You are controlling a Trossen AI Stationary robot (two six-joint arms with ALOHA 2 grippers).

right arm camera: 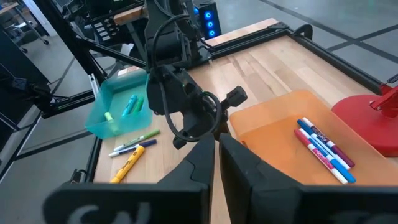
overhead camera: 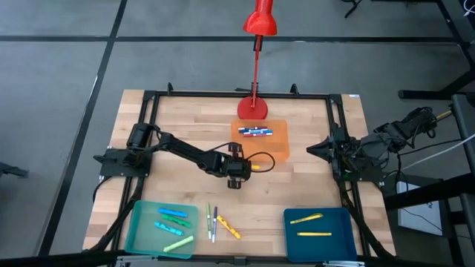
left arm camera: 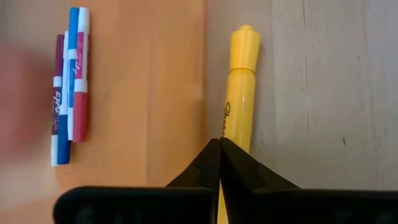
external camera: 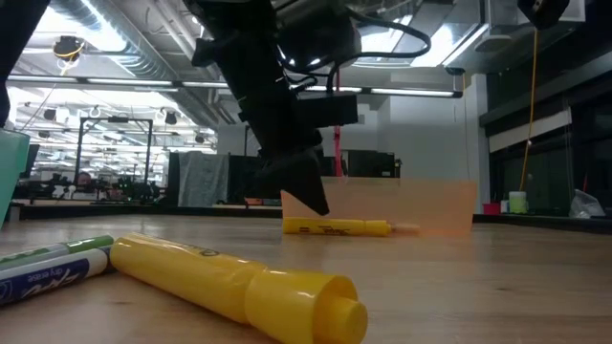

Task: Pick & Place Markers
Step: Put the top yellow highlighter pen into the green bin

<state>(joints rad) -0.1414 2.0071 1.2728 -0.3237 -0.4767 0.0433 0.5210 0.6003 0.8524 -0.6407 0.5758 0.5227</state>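
A yellow marker lies on the wood just beside the near edge of the orange tray. My left gripper is shut, with its tips low over this marker's near end. Red and blue markers lie inside the orange tray. More markers lie in the teal tray and the blue tray, and loose ones lie between them. My right gripper waits shut at the table's right edge, holding nothing. My left gripper points its shut fingertips slanting down at the yellow marker's body near its rear end, roughly along its length. The marker lies flat on the table. I cannot tell whether the tips touch it.
A red stand with a tall pole rises at the far edge behind the orange tray. A black frame borders the table. A cable loops by the left wrist. Bare wood lies right of the yellow marker.
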